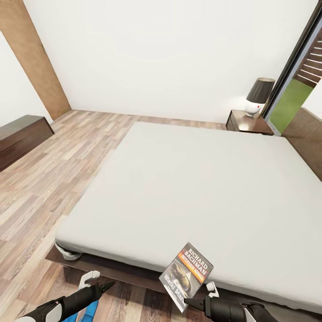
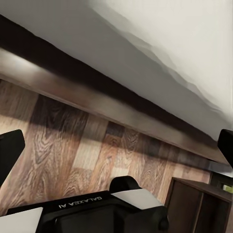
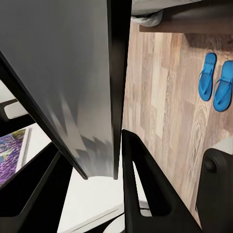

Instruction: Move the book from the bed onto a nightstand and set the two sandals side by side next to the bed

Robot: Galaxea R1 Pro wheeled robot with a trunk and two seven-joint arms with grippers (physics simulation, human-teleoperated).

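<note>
Right jaws clamped on book [image 1: 187,275], above bed [image 1: 192,188] edge.

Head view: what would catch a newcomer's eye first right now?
The book, lifted at the bed's near edge, clamped in the right gripper. Behind it the bed spreads wide, with a nightstand and lamp at its far corner. The right wrist view shows two blue sandals side by side on the floor.

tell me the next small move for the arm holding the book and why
Probably carry the book toward the nightstand by the lamp. The right gripper is shut on the book's lower edge and holds it raised over the near edge of the bed. The two sandals lie side by side on the floor near the bed frame, so the book is what remains.
</note>
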